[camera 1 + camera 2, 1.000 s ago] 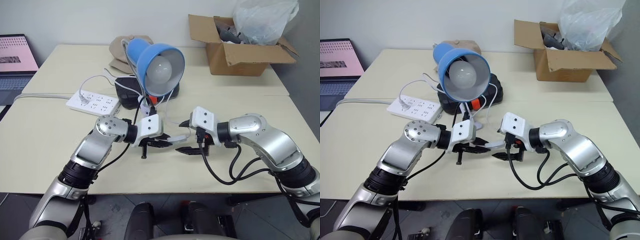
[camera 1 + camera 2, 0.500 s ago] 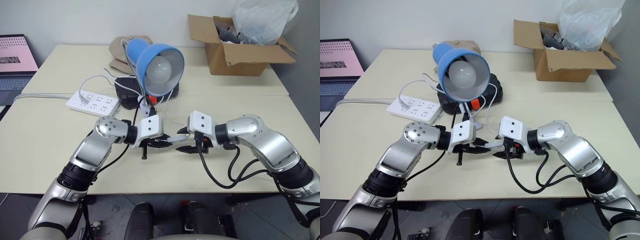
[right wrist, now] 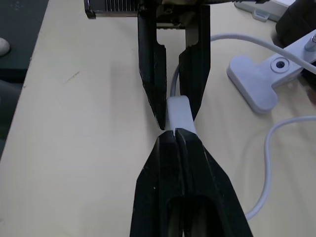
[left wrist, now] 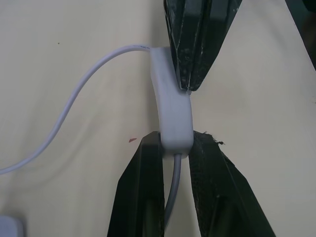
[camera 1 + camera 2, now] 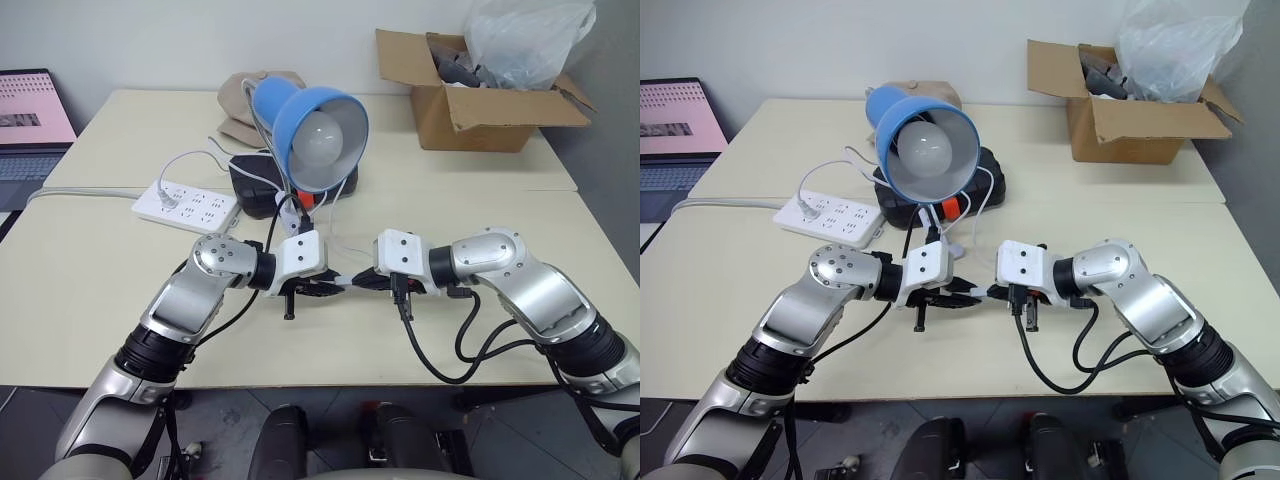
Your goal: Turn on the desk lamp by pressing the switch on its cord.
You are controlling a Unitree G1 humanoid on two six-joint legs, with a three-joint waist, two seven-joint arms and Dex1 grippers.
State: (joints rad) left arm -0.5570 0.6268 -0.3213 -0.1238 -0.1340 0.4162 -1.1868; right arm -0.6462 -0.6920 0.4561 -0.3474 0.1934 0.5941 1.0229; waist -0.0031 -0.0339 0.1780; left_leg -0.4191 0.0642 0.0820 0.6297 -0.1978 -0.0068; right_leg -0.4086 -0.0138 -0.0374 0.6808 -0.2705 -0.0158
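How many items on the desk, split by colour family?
Blue: 1, the desk lamp
White: 3, the switch, the cord, the power strip
Black: 1, the case behind the lamp
Brown or tan: 2, the cardboard box, the tan bundle
Total: 7

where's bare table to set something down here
Free: the near-left table below the power strip, and the right side below the cardboard box. Crowded: the middle, where the desk lamp, cord, switch and both grippers meet.
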